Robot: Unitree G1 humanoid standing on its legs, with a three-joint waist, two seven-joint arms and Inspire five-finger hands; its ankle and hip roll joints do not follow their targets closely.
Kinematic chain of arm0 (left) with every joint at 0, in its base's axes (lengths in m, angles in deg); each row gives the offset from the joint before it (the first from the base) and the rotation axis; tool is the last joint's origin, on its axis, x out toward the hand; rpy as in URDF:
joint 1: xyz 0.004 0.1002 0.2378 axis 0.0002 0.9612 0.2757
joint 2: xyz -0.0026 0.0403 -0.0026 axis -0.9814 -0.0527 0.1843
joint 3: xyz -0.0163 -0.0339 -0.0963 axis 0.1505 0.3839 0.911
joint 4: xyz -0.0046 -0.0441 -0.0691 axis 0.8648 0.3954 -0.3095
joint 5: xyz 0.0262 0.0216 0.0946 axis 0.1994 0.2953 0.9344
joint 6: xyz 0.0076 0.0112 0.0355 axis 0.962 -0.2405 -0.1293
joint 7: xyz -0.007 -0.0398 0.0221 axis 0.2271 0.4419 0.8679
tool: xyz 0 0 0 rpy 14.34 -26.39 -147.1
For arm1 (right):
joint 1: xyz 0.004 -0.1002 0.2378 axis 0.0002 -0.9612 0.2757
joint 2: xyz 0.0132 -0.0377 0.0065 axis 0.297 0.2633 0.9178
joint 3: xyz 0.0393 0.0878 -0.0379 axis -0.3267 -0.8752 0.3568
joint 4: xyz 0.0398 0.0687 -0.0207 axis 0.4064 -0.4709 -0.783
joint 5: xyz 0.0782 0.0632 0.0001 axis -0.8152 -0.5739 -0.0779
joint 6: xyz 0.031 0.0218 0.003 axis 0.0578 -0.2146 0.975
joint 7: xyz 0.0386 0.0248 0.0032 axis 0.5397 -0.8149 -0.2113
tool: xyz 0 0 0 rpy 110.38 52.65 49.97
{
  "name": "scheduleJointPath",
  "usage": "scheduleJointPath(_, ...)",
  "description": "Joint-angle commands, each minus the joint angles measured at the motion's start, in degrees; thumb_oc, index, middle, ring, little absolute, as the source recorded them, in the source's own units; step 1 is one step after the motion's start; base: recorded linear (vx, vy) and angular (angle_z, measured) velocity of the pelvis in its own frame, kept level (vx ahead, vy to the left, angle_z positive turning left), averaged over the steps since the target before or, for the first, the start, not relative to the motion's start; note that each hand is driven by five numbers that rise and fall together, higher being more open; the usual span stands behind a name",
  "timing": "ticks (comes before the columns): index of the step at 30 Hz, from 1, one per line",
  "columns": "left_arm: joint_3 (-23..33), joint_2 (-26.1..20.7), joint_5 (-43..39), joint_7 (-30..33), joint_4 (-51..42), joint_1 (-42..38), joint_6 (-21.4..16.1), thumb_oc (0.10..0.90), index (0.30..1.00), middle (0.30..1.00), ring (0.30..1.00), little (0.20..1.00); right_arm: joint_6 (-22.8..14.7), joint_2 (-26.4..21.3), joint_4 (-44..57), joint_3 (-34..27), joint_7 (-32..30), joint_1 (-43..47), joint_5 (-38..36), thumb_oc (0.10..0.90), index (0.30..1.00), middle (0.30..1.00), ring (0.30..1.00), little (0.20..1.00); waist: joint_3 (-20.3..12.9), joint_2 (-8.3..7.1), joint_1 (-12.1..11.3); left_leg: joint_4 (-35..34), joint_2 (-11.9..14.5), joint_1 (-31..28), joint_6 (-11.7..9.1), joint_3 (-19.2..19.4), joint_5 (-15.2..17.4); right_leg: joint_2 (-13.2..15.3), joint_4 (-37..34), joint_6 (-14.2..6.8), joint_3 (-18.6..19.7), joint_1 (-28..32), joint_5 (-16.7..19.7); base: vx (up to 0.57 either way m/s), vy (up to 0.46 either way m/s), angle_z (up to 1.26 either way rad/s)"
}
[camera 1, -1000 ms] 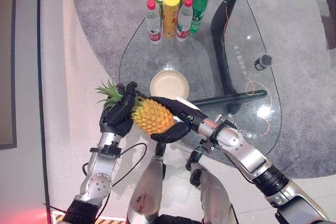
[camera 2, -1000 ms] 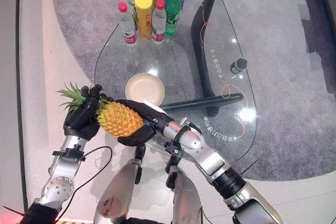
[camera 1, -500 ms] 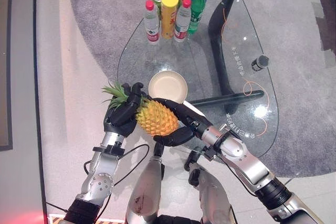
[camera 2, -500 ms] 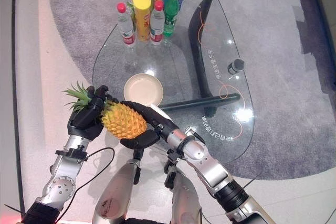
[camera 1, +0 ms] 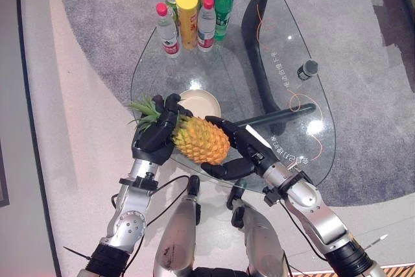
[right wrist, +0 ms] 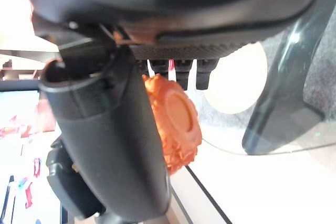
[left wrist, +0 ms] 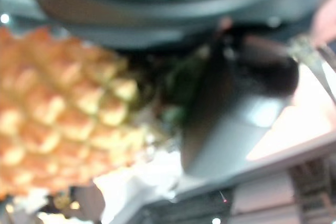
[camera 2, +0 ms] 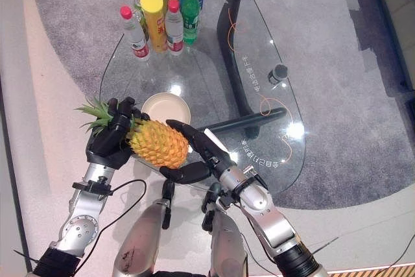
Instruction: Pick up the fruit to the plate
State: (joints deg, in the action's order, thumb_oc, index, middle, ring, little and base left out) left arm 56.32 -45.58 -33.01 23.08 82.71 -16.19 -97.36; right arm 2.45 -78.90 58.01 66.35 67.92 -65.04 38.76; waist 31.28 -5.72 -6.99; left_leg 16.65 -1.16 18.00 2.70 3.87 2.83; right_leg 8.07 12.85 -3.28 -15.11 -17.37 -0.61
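I have the yellow-orange pineapple with its green leafy crown (camera 1: 200,138) held between both hands, above the near-left edge of the oval glass table (camera 1: 305,144). My left hand (camera 1: 155,139) has its fingers curled round the crown end; my right hand (camera 1: 235,156) cradles the base, fingers straight along the far side and thumb beneath. Over the last second the fruit has drifted right and farther, now overlapping the near rim of the round cream plate (camera 1: 206,103). I judge it far from placed: it is still held high above the table.
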Motion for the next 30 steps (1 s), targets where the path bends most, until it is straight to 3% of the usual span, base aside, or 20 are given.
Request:
scheduleJointPath(1, 6.3, -0.4, 0.7, -8.6, -13.9, 0.5, -4.2, 0.100, 0.300, 0.300, 0.300, 0.200, -3.4, -3.1, 4.2, -12.0, -8.4, 1.0, 2.1, 0.800, 0.900, 0.900, 0.900, 0.900, -1.5, 0.80, -0.1, 1.6, -2.8, -0.7, 3.0, 0.6, 2.8, -0.2, 7.0, -4.1, 0.0, 0.9, 2.9, 0.03, 0.008, -0.02)
scheduleJointPath(6, 7.4, -0.2, 2.4, -7.8, -13.5, 1.0, -5.1, 0.100, 0.300, 0.300, 0.300, 0.200, -4.1, -2.4, 4.1, -13.2, -7.4, -0.3, 1.1, 0.800, 0.900, 0.900, 0.900, 0.900, -1.5, 0.67, 0.2, 1.7, -2.7, -0.7, 3.1, 0.8, 3.0, -0.2, 7.3, -4.2, 0.0, 0.8, 3.0, 0.00, 0.000, 0.00)
scheduleJointPath(12, 9.2, -0.4, 13.6, 2.8, -12.2, -0.2, -16.6, 0.100, 0.300, 0.300, 0.300, 0.200, -2.0, -1.9, 3.0, -12.2, -6.5, -0.4, 0.3, 0.800, 0.900, 0.900, 0.900, 0.900, -1.5, 0.67, 0.1, 2.3, -2.6, -0.4, 2.9, 0.7, 3.2, -0.1, 7.7, -4.1, 0.0, 0.6, 2.2, 0.02, -0.001, -0.01)
scheduleJointPath(19, 11.0, -0.9, 26.6, 16.7, -12.2, -2.3, -23.1, 0.100, 0.300, 0.300, 0.300, 0.200, -0.9, -0.8, 1.2, -9.5, -6.2, -0.7, -0.6, 0.800, 0.900, 0.900, 0.900, 0.900, -1.5, 0.10, -0.1, 3.7, -2.4, 0.9, 2.7, 0.3, 3.4, -0.2, 8.5, -3.9, -0.3, -0.4, 1.6, 0.03, -0.009, 0.00)
scheduleJointPath(24, 10.0, -2.1, 41.1, 31.8, -10.4, -5.5, -24.7, 0.100, 0.300, 0.300, 0.300, 0.200, 0.2, -0.8, -0.4, -6.5, -6.2, -0.1, -2.4, 0.800, 0.900, 0.900, 0.900, 0.900, -1.5, -0.39, 0.2, 4.5, -2.4, 1.7, 2.5, 0.1, 3.5, -0.4, 8.5, -3.9, 0.1, -0.9, 1.5, 0.03, 0.001, 0.00)
scheduleJointPath(30, 8.5, -3.2, 46.3, 36.3, -8.0, -7.9, -24.9, 0.100, 0.300, 0.300, 0.300, 0.200, 1.1, -1.0, -1.7, -3.8, -5.0, 0.4, -4.0, 0.800, 0.900, 0.900, 0.900, 0.900, -1.5, -0.87, 0.9, 5.7, -1.9, 3.4, 2.5, 0.6, 3.6, -0.5, 9.0, -4.0, 0.7, -2.4, 1.3, 0.00, 0.004, -0.01)
